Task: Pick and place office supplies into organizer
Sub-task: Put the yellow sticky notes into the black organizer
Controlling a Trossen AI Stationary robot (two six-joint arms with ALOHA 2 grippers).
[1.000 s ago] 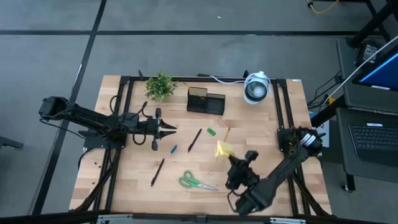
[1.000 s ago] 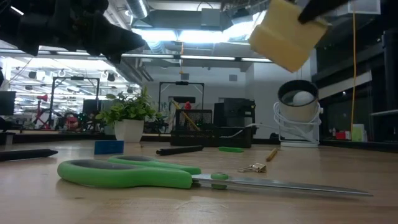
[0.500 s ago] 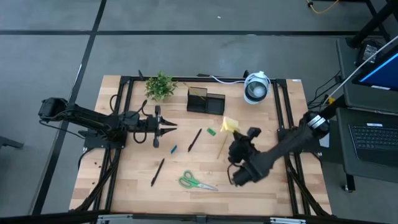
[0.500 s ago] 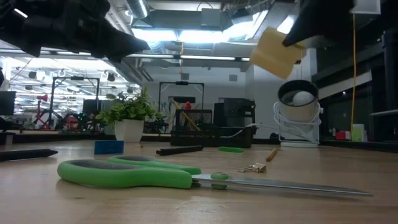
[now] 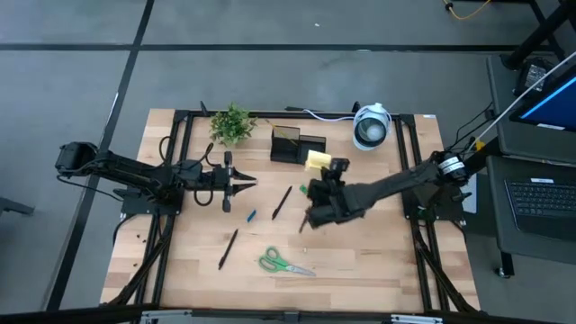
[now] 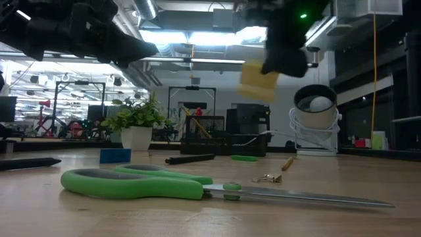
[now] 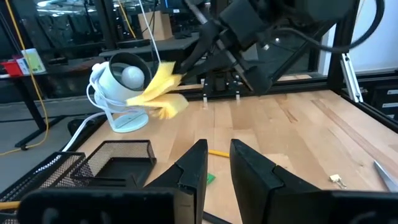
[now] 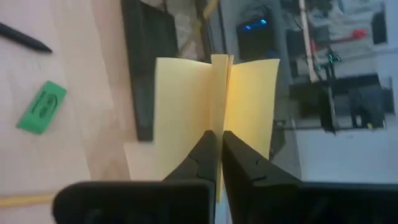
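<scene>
Grey floor all round, a desk with a laptop off to the right; in the middle a light wooden table (image 5: 378,261) in a black frame.

Yellow sticky-note pad (image 5: 316,160) is in the air, pinched by the right hand (image 5: 324,167), whose fingers are closed on a few of its sheets; the pad fans open either side of the fingers (image 8: 207,155) in the right wrist view. It hangs just in front of the organizer (image 5: 298,146), a black mesh box at the table's far edge near the middle, lower section on its right side. A pencil stands in the taller section.

On the table below the right arm: a green eraser (image 5: 306,190), a black pen (image 5: 282,202) lying slantwise, a wooden pencil, partly hidden. A small blue piece (image 5: 251,215) sits left of the pen. Nearer the front edge, a second black pen (image 5: 228,248) and the green-handled scissors (image 5: 284,263), shut, flat. A small binder clip (image 6: 266,177) lies by the scissors' blade.

Left hand (image 5: 248,185) hovers over the left half of the table, fingers narrowly apart, holding nothing.

Far edge: potted plant (image 5: 231,124) left of the organizer, round white device (image 5: 370,127) with cord to its right.
</scene>
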